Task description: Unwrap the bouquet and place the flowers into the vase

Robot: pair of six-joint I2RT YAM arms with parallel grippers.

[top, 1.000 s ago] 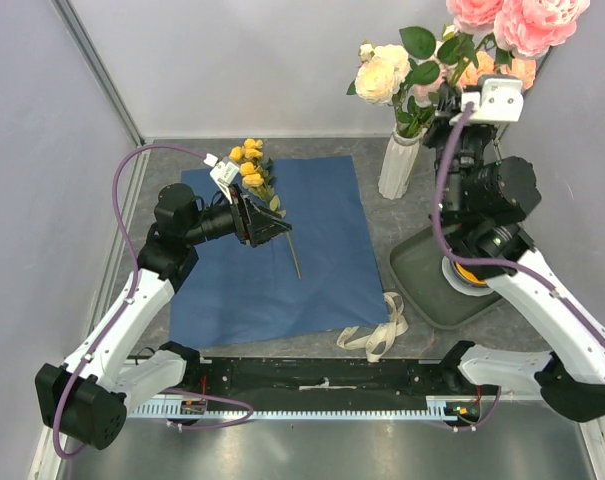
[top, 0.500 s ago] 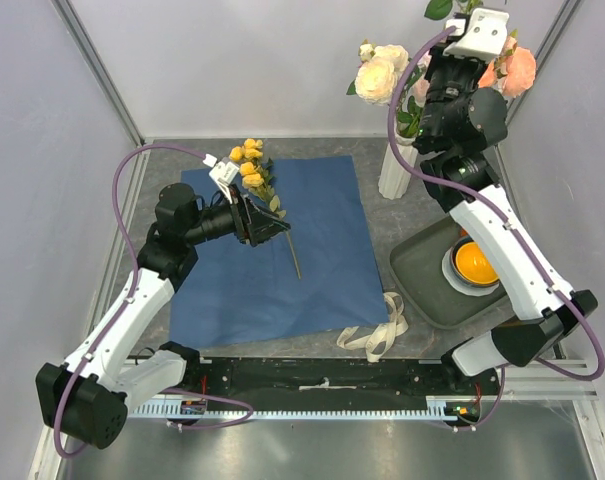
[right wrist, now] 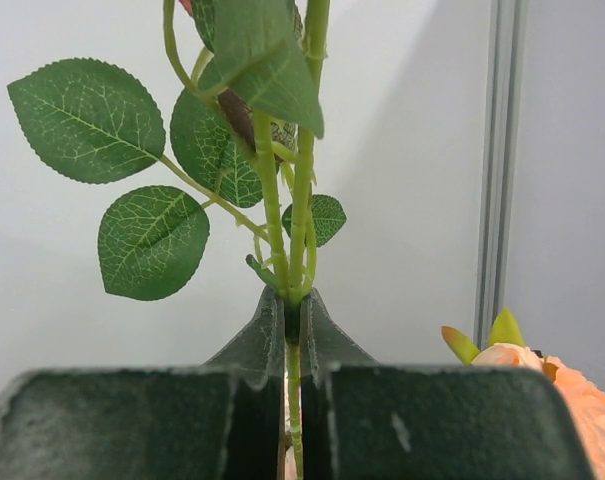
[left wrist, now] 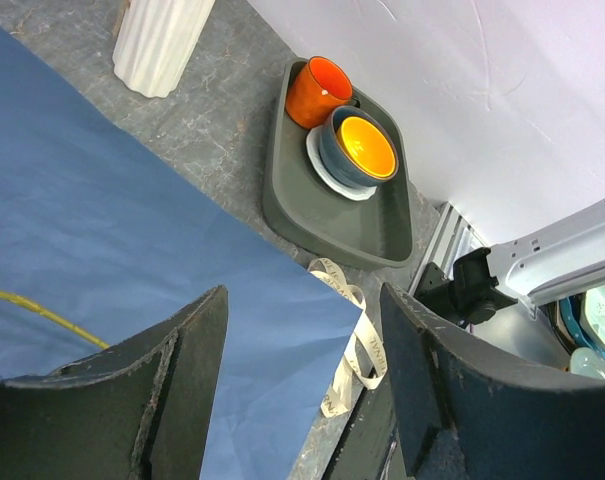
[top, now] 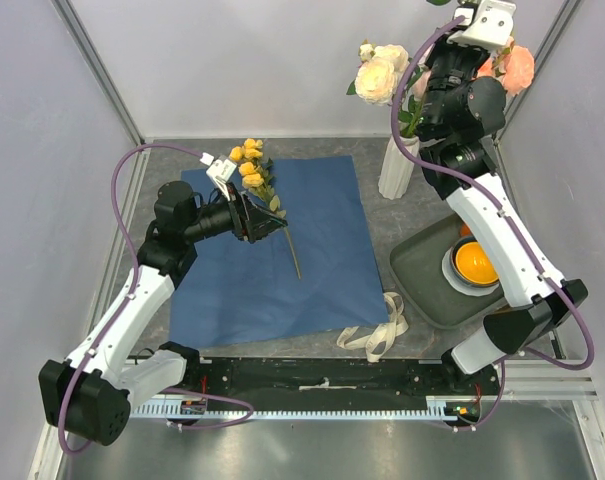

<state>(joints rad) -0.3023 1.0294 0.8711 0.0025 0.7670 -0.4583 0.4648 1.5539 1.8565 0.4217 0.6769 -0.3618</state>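
Cream ribbon [top: 377, 335] at near worktop [top: 372, 215] edge, print unreadable. Left fingers [left wrist: 182, 370] wide, empty, over blue paper [top: 322, 230] beside yellow roses [top: 250, 165]. Right fingers [right wrist: 252, 350] clamp leafy flower stem [right wrist: 300, 240] above white ribbed vase [top: 399, 168], far right. Speckled grey worktop, white walls [top: 232, 60].

no legible text, labels, or numbers

paper sheet [top: 332, 260]: matt, smooth | vase [left wrist: 157, 40]: ribbed, matt | tray [left wrist: 322, 212]: smooth plastic | tabletop [left wrist: 222, 130]: rough, speckled
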